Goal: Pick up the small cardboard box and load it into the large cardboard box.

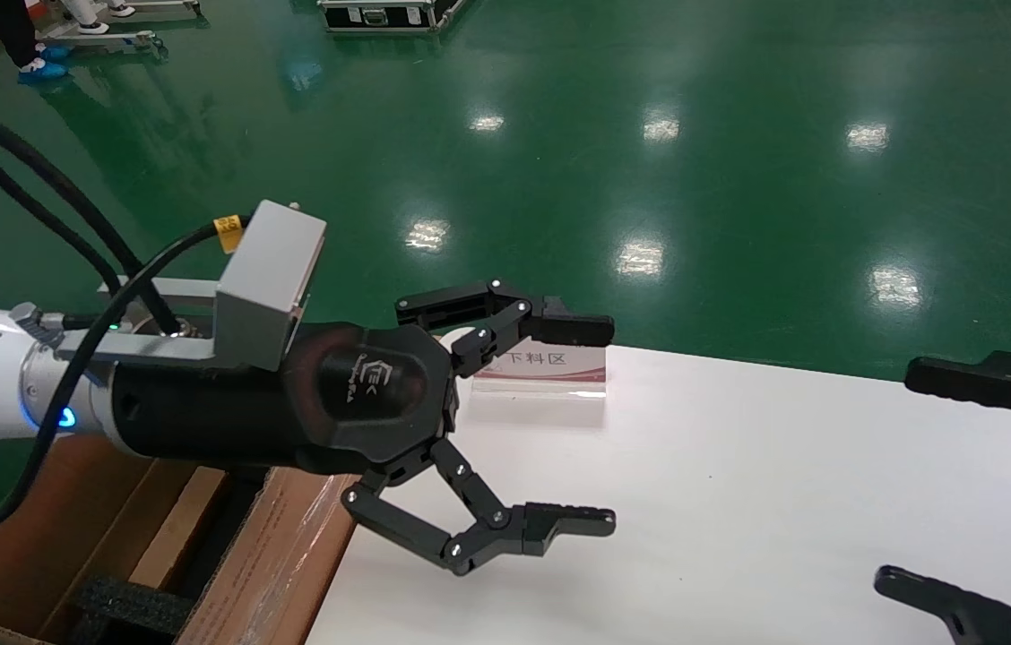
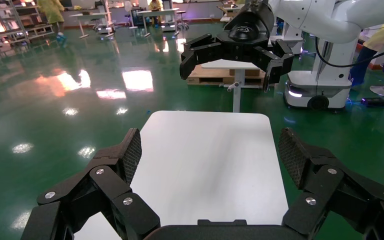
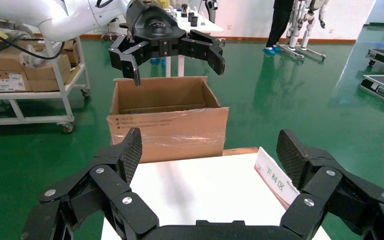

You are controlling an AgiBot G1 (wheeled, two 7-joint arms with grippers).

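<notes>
The large cardboard box [image 1: 277, 546] stands open at the table's left end, with black foam [image 1: 125, 605] inside; the right wrist view shows its taped side [image 3: 167, 125]. A light tan narrow edge [image 1: 178, 528] stands upright inside it and looks like the small cardboard box; its faces are hidden. My left gripper [image 1: 600, 425] is open and empty, held above the white table [image 1: 738, 502] just right of the carton; it also shows in its own view [image 2: 210, 150]. My right gripper [image 1: 900, 475] is open and empty at the table's right end.
A small white sign [image 1: 550, 363] with red trim stands at the table's far edge. Green floor surrounds the table. A black case [image 1: 389, 13] lies far off. A cart [image 3: 25, 70] with boxes stands beyond the carton.
</notes>
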